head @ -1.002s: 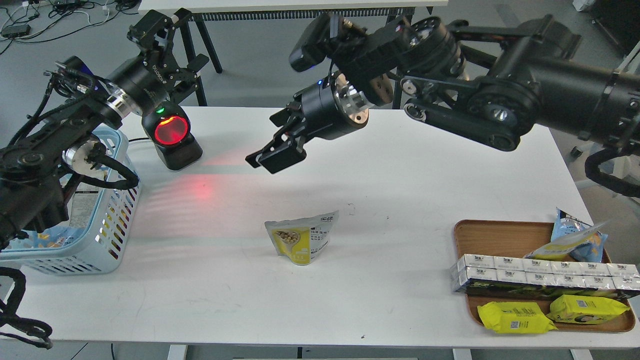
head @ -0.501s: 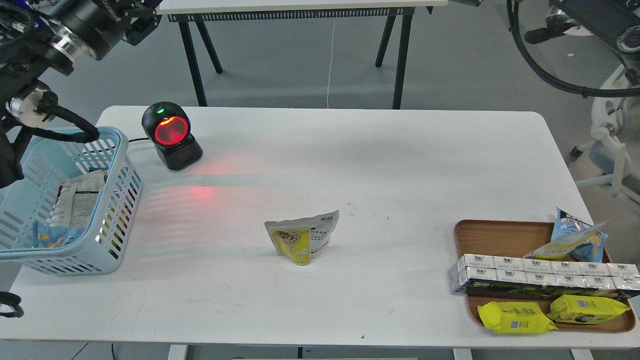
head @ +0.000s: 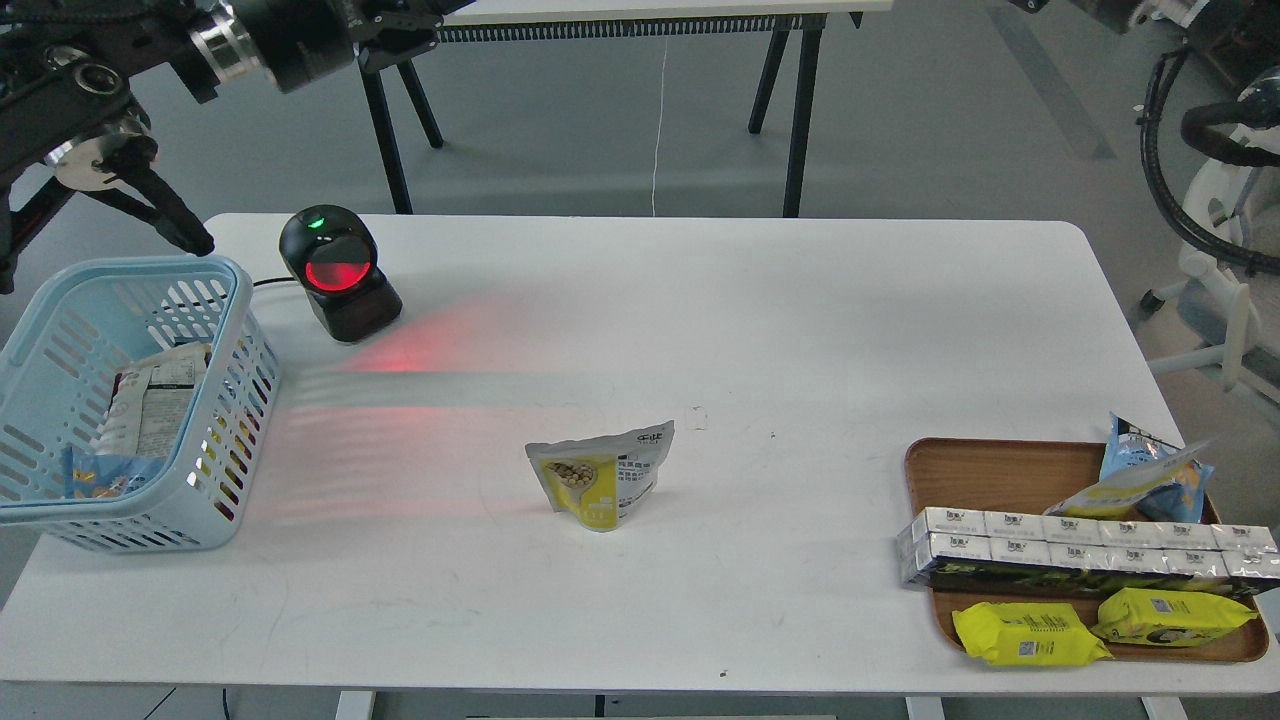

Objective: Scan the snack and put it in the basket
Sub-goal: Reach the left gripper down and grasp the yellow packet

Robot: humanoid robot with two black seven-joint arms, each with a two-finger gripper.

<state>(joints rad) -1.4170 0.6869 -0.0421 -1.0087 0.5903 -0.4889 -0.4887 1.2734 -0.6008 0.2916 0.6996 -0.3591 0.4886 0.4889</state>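
A: Where does our snack (head: 600, 477) stand?
B: Upright near the middle of the white desk (head: 800, 330), well apart from the blue basket (head: 225, 400) at the left edge.
A: And the rest of the surface?
B: A black scanner (head: 338, 272) casts red light across it; a wooden tray (head: 990, 470) of packs sits at the right.
A: Our jaws?
B: The left arm (head: 270, 35) runs off the top edge, so we cannot tell; the right is out of sight.
A: The room?
B: Grey floor, black trestle legs (head: 790, 120) behind.
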